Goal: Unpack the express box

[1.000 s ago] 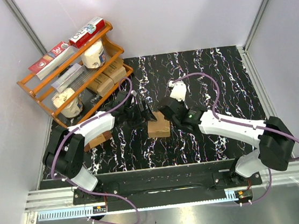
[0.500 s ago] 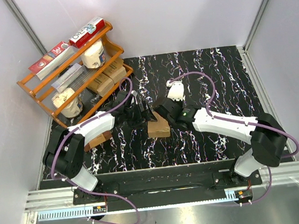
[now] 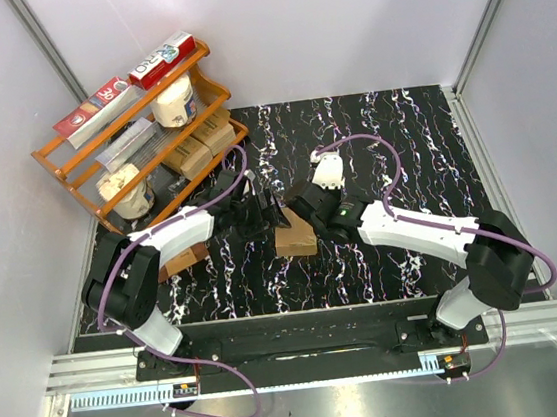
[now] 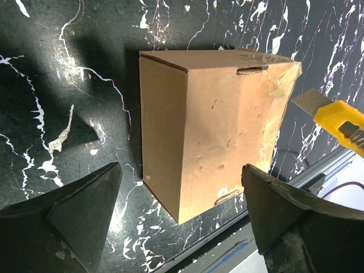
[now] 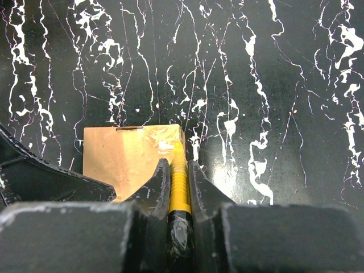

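The express box (image 3: 295,236), a small light-brown cardboard cube with taped flaps, stands on the black marbled table between the two arms. In the left wrist view the box (image 4: 216,119) lies between and just ahead of my open left gripper (image 4: 181,166), whose fingers do not touch it. That left gripper (image 3: 270,212) sits at the box's far left. My right gripper (image 5: 178,170) is shut on a yellow utility knife (image 5: 180,170). Its tip rests at the taped right edge of the box (image 5: 128,156). The knife's blade (image 4: 310,101) shows beside the box in the left wrist view. In the top view the right gripper (image 3: 306,208) is at the box's far right.
An orange wire rack (image 3: 68,142) at the back left holds toothpaste cartons, tan cartons and white jars. A darker brown box (image 3: 182,261) lies under my left forearm. The metal rail (image 3: 294,348) runs along the table's near edge.
My right arm has moved a little left, bringing the knife up to the box's right edge. The left arm and the box have not visibly moved.
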You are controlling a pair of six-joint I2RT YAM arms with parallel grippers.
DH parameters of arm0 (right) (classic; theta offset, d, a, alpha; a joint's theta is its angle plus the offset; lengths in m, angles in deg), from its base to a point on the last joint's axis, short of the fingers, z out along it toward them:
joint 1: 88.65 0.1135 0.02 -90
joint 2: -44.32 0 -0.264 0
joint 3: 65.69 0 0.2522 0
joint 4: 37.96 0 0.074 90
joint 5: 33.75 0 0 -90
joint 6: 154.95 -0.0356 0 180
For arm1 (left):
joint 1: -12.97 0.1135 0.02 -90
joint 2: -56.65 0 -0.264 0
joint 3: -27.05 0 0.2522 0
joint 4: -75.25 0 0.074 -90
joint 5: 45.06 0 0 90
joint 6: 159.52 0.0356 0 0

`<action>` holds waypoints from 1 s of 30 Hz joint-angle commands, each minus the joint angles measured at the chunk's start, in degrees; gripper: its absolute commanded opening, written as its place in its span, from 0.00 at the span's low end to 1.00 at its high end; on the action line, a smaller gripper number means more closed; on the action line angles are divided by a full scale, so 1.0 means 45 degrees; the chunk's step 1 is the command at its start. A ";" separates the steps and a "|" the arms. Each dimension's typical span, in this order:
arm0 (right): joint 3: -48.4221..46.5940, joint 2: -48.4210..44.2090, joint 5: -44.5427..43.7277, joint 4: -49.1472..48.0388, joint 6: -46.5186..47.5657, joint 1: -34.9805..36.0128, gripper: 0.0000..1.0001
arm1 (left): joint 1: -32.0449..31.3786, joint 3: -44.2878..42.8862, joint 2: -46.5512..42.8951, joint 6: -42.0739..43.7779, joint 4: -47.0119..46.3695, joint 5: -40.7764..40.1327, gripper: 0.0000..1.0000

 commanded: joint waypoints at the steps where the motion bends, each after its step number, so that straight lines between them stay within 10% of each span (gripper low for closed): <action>1: -0.0410 0.0110 -0.0742 -0.0017 -0.0252 0.0100 0.00 | 0.0109 -0.0345 0.0092 0.0143 -0.0161 0.0132 0.90; 30: -0.0878 0.1027 -0.0409 -0.0016 -0.0096 0.0100 0.00 | 0.0206 -0.0267 0.0405 0.0007 -0.0278 0.0796 0.83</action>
